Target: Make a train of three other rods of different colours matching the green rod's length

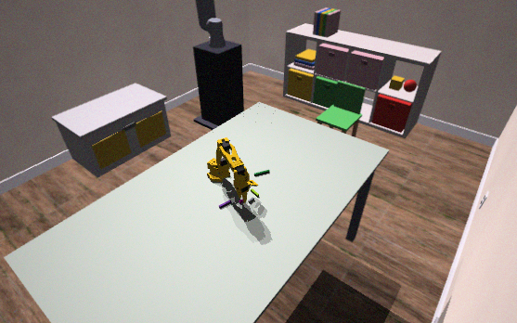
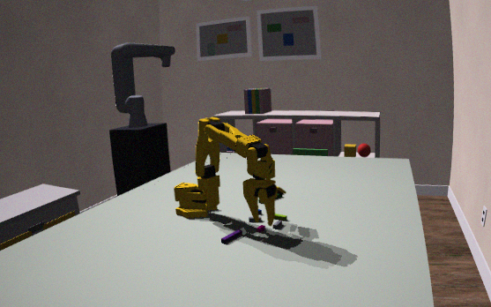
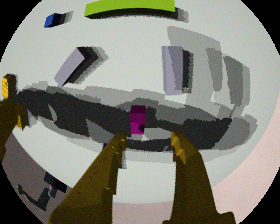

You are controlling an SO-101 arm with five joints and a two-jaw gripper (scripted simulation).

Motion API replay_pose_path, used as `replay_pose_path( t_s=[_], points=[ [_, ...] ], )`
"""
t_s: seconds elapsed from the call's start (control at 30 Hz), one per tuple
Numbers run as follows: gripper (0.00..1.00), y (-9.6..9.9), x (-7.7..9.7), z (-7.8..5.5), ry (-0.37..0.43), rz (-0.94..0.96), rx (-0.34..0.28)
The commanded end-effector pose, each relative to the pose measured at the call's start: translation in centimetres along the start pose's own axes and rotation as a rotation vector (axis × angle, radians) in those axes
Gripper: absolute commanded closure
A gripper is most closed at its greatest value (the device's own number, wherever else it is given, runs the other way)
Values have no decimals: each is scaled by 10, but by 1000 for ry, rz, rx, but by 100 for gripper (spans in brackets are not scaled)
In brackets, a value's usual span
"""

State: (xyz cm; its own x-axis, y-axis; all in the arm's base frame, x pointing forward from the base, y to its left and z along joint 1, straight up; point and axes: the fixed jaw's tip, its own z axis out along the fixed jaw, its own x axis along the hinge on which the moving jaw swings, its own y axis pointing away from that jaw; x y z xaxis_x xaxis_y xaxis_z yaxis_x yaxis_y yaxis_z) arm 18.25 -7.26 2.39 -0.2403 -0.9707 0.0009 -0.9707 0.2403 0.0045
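Above the magenta rod [image 1: 241,201] [image 2: 261,228] [image 3: 137,120]

My claw [image 1: 244,202] [image 2: 264,223] [image 3: 149,135] hangs part-open with nothing between its tips; near that rod lie two grey rods [image 2: 278,225] [image 3: 173,70].

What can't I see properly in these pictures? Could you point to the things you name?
- Far end of the lime rod [image 1: 254,193] [image 2: 280,217] [image 3: 130,8]: cut off by the wrist picture's round edge.
- Most of the green rod [image 1: 262,173]: hidden behind the gripper [image 1: 244,202] [image 2: 264,223] [image 3: 149,135] in the exterior view.
- Writing on the books [image 1: 327,22] [image 2: 257,101]: too small, top and exterior.
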Motion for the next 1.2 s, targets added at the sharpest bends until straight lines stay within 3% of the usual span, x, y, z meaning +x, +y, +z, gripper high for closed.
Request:
replay_pose_path(
  t_s=[0.0, 0.33, 1.17],
  points=[
    [81, -6, 1, -4, 5, 0, 52],
    [81, -6, 1, 8, 5, 0, 52],
    [81, -5, 1, 10, 5, 0, 51]
  ],
)
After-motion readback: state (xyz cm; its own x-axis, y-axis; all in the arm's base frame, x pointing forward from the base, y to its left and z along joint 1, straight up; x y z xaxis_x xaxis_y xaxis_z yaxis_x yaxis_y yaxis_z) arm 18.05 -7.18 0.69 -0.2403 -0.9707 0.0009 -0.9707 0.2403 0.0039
